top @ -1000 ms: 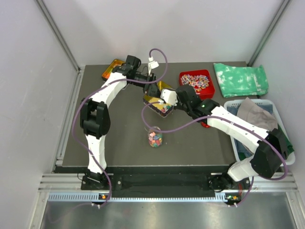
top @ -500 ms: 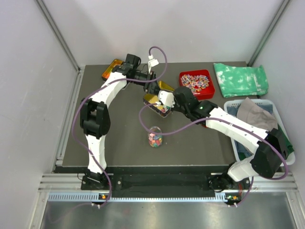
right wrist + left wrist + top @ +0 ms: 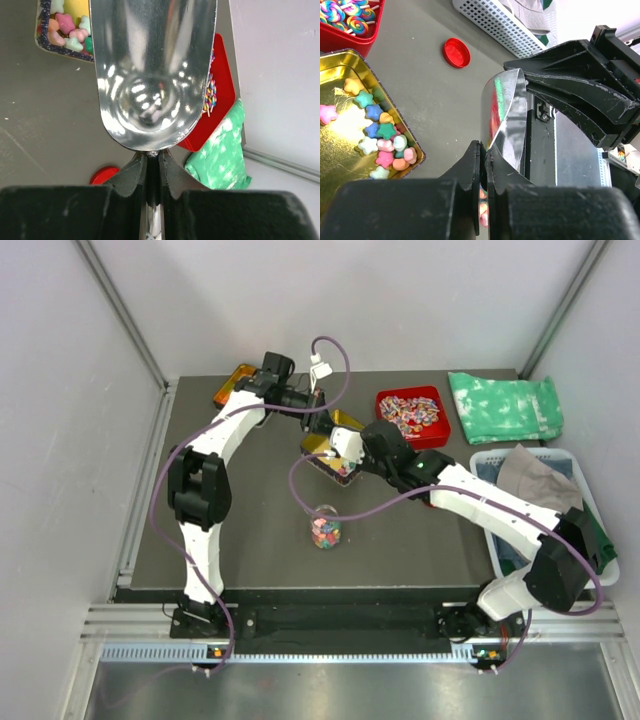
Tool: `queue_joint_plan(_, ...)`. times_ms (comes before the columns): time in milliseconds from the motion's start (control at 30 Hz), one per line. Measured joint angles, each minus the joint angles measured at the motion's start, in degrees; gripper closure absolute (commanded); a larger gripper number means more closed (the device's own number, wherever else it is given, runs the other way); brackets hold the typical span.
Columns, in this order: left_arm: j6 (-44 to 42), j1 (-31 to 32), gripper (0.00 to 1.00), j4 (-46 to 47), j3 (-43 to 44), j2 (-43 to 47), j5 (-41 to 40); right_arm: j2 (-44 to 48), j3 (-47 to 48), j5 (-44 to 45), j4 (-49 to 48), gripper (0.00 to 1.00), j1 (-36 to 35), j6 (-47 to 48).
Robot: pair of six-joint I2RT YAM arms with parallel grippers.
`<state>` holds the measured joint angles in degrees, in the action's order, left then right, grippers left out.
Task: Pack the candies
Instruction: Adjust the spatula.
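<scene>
Right claw point(image 3: 152, 161) clamped on the thin handle of the shiny metal scoop point(image 3: 152, 75). The bowl sits over the gold rectangular tin point(image 3: 340, 132). Left claw point(image 3: 483, 150) fingers together, tips right at the scoop's edge; can't tell if anything is pinched. Small pastel star-shaped candies point(image 3: 382, 145) piled in one corner of the tin, more mixed-colour ones in the small clear jar point(image 3: 325, 528) nearer the arm bases. Round red lid point(image 3: 456, 52) flat on the surface, apart from the tin.
</scene>
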<state>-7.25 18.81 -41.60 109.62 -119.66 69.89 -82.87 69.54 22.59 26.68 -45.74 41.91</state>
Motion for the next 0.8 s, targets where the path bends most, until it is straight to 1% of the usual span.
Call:
queue_joint_plan(33, -0.50, 0.00, 1.00, -0.44, 0.02, -0.02, 0.02, 0.02, 0.00, -0.31, 0.13, 0.93, 0.00, -0.17)
queue_joint_plan(100, -1.66, -0.07, 1.00, -1.68, 0.26, -0.02, 0.33, 0.42, -0.09, -1.38, 0.33, 0.85, 0.00, -0.59)
queue_joint_plan(133, -2.10, -0.13, 1.00, -2.36, 0.31, -0.02, 0.70, 0.94, -0.22, -2.12, 0.48, 0.76, 0.00, -0.85)
queue_joint_plan(200, -2.93, -0.17, 1.00, -3.67, 0.31, -0.02, 2.01, 2.95, -0.98, -4.79, 0.39, 0.68, -0.02, -1.11)
queue_joint_plan(233, -3.21, -0.15, 1.00, -4.22, 0.31, -0.02, 2.58, 3.80, -1.29, -5.70, 0.22, 0.60, -0.02, -1.33)
queue_joint_plan(333, -3.76, 0.00, 1.00, -5.44, 0.33, -0.02, 4.39, 6.93, -2.14, -9.20, -0.07, 0.54, 0.15, -1.77)
queue_joint_plan(400, -4.04, 0.02, 1.00, -5.73, 0.31, -0.02, 5.31, 8.79, -2.43, -11.82, -0.22, 0.54, 0.72, -2.14)
queue_joint_plan(500, -4.24, 0.04, 1.00, -6.03, 0.31, -0.02, 6.67, 10.56, -2.78, -14.45, -0.33, 0.60, 1.60, -2.54)
queue_joint_plan(533, -4.28, 0.04, 1.00, -6.08, 0.31, 0.00, 7.02, 11.02, -3.10, -15.26, -0.33, 0.64, 1.92, -2.60)
queue_joint_plan(567, -4.35, 0.04, 1.00, -6.19, 0.31, -0.02, 7.26, 11.26, -3.28, -15.96, -0.26, 0.66, 2.12, -2.62)
queue_joint_plan(633, -4.44, 0.04, 1.00, -6.36, 0.31, -0.02, 7.54, 11.50, -3.65, -17.03, -0.20, 0.69, 2.45, -2.69)
queue_joint_plan(800, -4.52, 0.04, 1.00, -6.67, 0.31, 0.00, 8.09, 11.61, -4.68, -18.40, -0.39, 0.69, 2.78, -2.78)
